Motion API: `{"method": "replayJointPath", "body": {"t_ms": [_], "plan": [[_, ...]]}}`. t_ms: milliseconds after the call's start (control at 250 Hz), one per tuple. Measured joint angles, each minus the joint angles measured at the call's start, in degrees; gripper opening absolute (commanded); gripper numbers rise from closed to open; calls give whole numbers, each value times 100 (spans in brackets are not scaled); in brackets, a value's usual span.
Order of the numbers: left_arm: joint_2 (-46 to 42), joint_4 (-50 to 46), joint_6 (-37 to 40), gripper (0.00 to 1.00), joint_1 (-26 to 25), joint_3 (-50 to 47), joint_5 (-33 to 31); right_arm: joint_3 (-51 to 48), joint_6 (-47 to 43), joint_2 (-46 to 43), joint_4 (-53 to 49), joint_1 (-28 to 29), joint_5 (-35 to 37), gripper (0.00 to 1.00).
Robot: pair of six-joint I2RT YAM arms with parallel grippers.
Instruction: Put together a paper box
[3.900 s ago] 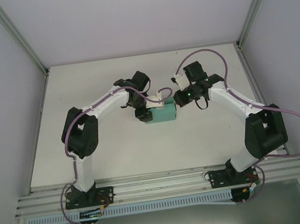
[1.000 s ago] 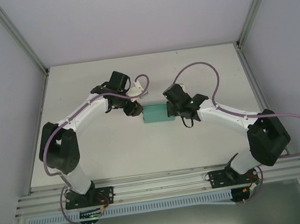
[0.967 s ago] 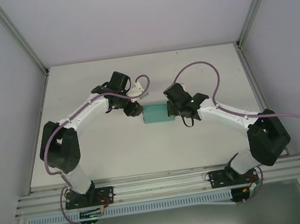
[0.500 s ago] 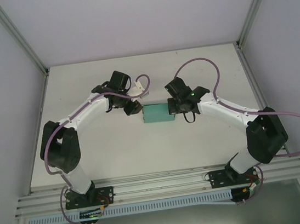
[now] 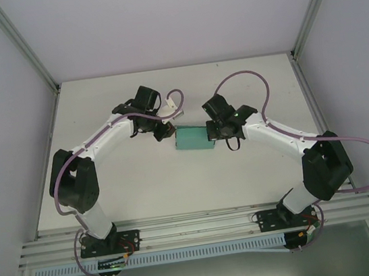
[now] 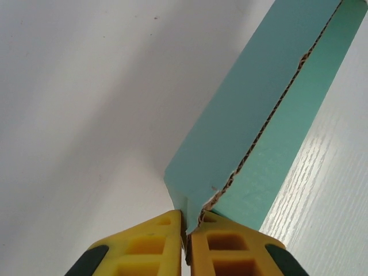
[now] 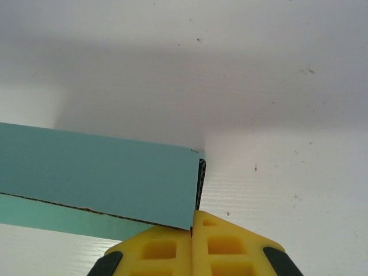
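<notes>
Teal paper box (image 5: 193, 139) | left claw (image 6: 185, 218) pinching its corner | right claw (image 7: 192, 217) closed at opposite end | elbows out

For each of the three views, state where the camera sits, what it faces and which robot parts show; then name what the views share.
Top external: fixed above and behind the arms, looking down at the table, both arms, the left hand, right hand and paper box between them.
Left wrist: on the left arm, looking along its yellow fingers, shut on the box's corner.
Right wrist: on the right arm, looking along its shut fingers at the box's other end.
Shared: the teal box.
</notes>
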Motion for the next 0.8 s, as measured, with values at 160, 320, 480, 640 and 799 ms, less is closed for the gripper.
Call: {"method": "replayJointPath", "body": {"t_ms": [160, 320, 480, 640, 799], "plan": [[0, -7, -354, 0, 2, 42, 94, 59, 0, 35, -81, 0, 4, 0], [61, -190, -1088, 0, 2, 236, 85, 280, 2, 199, -291, 79, 181, 0], [140, -461, -2079, 0, 2, 463, 72, 531, 50, 466, -549, 334, 726, 0], [192, -756, -2931, 0, 17, 595, 238, 905, 201, 848, -942, 627, 1449, 0], [404, -1128, -3477, 0, 17, 925, 232, 1049, 422, 1019, -1200, 852, 1943, 0]]}}
